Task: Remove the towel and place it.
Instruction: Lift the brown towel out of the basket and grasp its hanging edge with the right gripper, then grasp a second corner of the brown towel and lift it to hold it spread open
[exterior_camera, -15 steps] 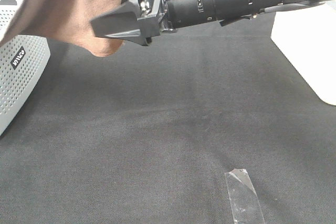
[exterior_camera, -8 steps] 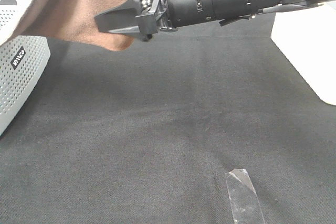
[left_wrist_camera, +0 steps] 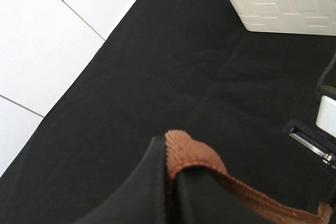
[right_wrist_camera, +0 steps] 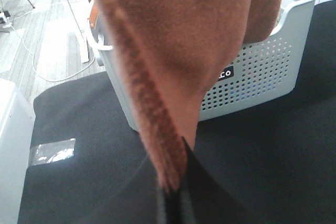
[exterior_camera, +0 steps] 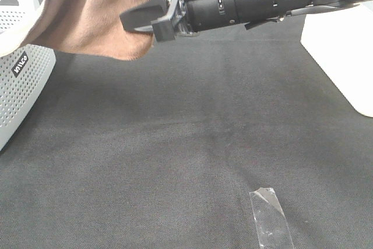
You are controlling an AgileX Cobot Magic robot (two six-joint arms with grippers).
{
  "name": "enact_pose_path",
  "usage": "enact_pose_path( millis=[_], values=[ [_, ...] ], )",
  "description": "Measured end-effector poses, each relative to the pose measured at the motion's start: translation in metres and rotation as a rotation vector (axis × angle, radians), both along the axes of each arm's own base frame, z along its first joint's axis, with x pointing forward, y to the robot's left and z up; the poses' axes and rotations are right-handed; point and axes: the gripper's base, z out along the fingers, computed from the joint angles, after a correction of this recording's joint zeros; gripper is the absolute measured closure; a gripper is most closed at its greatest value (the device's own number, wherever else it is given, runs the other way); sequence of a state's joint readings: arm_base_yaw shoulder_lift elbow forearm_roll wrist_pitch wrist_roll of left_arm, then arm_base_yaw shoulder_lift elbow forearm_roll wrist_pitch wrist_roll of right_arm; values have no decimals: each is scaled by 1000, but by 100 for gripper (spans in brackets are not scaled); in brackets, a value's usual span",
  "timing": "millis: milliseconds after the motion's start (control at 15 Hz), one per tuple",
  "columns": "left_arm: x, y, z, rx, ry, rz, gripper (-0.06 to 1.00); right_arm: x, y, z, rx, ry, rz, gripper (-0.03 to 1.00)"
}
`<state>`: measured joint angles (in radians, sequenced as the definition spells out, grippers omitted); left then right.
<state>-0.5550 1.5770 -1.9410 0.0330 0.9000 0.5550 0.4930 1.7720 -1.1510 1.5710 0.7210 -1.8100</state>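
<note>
The brown towel [exterior_camera: 93, 13] hangs in the air at the upper left of the exterior high view, above the rim of a white perforated basket [exterior_camera: 20, 68]. My right gripper [exterior_camera: 140, 20] reaches across from the right and is shut on the towel's lower right edge. In the right wrist view the towel [right_wrist_camera: 184, 35] drapes in front of the camera, pinched in the right gripper [right_wrist_camera: 176, 184]. In the left wrist view my left gripper [left_wrist_camera: 170, 169] is shut on a stitched edge of the towel [left_wrist_camera: 191, 153]. The left gripper is out of the exterior high view.
A black table cloth [exterior_camera: 186, 132] covers the table. A white box [exterior_camera: 341, 51] stands at the right. A strip of clear tape [exterior_camera: 271, 217] lies near the front. The basket also shows in the right wrist view [right_wrist_camera: 257, 77], and a white container shows in the left wrist view [left_wrist_camera: 278, 1].
My right gripper has closed on the towel, almost without moving from its place. The towel's hanging part has swung right and now spreads wider over the basket's edge.
</note>
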Motion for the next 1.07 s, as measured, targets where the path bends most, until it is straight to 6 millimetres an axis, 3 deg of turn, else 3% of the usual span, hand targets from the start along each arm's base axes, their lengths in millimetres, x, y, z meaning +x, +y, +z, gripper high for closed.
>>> enact_pose_path(
  millis=[333, 533, 733, 800, 1067],
  values=[
    [9, -4, -10, 39, 27, 10, 94, 4, -9, 2, -109, 75, -134, 97],
    [18, -6, -20, 89, 36, 26, 94, 5, -21, 48, -241, 76, -232, 97],
    [29, -9, -27, 123, 4, 43, 94, 12, -39, 89, -482, 103, -365, 97],
    [36, -12, -28, 124, -48, 47, 94, 18, -55, 118, -608, 50, -495, 97],
    [58, -4, -18, 29, -219, 82, 94, 36, -65, 180, -633, -169, -649, 97]
  ],
)
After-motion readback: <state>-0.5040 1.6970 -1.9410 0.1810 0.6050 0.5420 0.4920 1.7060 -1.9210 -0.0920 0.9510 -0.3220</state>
